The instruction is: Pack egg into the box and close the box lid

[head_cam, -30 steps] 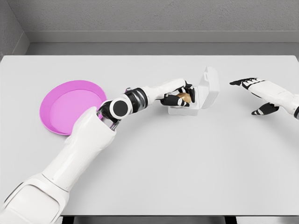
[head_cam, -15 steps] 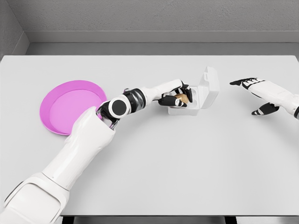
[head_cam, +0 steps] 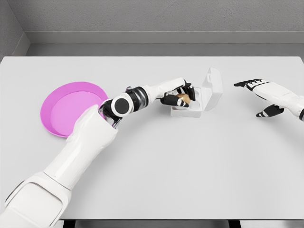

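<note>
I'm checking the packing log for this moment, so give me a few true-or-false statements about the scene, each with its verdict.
1. The left robot hand holds the brown egg over the small white plastic box. True.
2. The box's hinged lid is closed. False: it stands open, upright.
3. The round pink plate carries a second egg. False: nothing lies on it.
4. The right robot hand is open and holds nothing, apart from the box. True.
5. The box stands on the pink plate. False: it sits on the white table.

The brown egg [head_cam: 184,98] sits in the left hand's [head_cam: 178,96] dark fingers, over the small white box [head_cam: 192,108], whose lid [head_cam: 213,88] stands open just beyond.
</note>
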Available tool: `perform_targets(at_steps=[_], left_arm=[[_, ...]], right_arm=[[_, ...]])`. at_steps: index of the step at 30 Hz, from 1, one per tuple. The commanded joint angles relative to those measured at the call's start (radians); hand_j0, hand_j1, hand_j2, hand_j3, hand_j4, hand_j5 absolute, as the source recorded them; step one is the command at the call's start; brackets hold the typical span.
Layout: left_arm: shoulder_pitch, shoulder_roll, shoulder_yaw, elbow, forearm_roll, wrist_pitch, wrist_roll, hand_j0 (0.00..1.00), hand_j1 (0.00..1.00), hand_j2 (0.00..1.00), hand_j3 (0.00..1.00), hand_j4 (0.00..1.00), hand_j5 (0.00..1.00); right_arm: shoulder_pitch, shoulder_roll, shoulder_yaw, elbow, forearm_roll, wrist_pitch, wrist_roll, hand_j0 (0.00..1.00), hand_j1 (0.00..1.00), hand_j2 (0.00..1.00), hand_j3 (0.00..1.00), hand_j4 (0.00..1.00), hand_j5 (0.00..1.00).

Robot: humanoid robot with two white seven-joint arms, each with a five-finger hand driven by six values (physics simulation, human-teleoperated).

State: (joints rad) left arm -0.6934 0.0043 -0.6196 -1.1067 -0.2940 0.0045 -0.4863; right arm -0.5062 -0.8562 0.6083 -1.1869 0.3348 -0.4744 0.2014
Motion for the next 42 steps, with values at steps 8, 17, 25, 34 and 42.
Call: perform_targets(at_steps=[8, 17, 25, 34, 42], left_arm=[[-0.003, 0.000, 0.000, 0.002, -0.008, 0.000, 0.008, 0.63, 0.63, 0.63, 0.63, 0.63, 0.63], [-0.006, -0.001, 0.000, 0.002, -0.008, 0.000, 0.014, 0.75, 0.75, 0.75, 0.75, 0.75, 0.75], [-0.006, -0.004, -0.003, 0.001, -0.008, 0.000, 0.037, 0.76, 0.76, 0.76, 0.76, 0.76, 0.76], [-0.005, 0.000, 0.000, -0.005, -0.008, 0.000, 0.037, 0.77, 0.77, 0.77, 0.77, 0.77, 0.77], [-0.005, 0.008, 0.008, -0.053, -0.007, 0.000, 0.037, 0.79, 0.79, 0.79, 0.79, 0.79, 0.79]], right_arm=[[0.002, -0.001, -0.001, 0.000, -0.005, 0.000, 0.000, 1.00, 1.00, 1.00, 1.00, 1.00, 1.00], [0.002, -0.003, -0.001, 0.000, -0.005, 0.000, 0.000, 1.00, 1.00, 1.00, 1.00, 1.00, 1.00], [0.002, -0.004, -0.001, 0.000, -0.005, 0.002, 0.000, 1.00, 1.00, 1.00, 1.00, 1.00, 1.00], [0.003, -0.007, -0.001, 0.000, -0.005, 0.002, 0.000, 1.00, 1.00, 1.00, 1.00, 1.00, 1.00], [0.003, -0.011, -0.001, 0.000, -0.005, 0.000, 0.000, 1.00, 1.00, 1.00, 1.00, 1.00, 1.00]])
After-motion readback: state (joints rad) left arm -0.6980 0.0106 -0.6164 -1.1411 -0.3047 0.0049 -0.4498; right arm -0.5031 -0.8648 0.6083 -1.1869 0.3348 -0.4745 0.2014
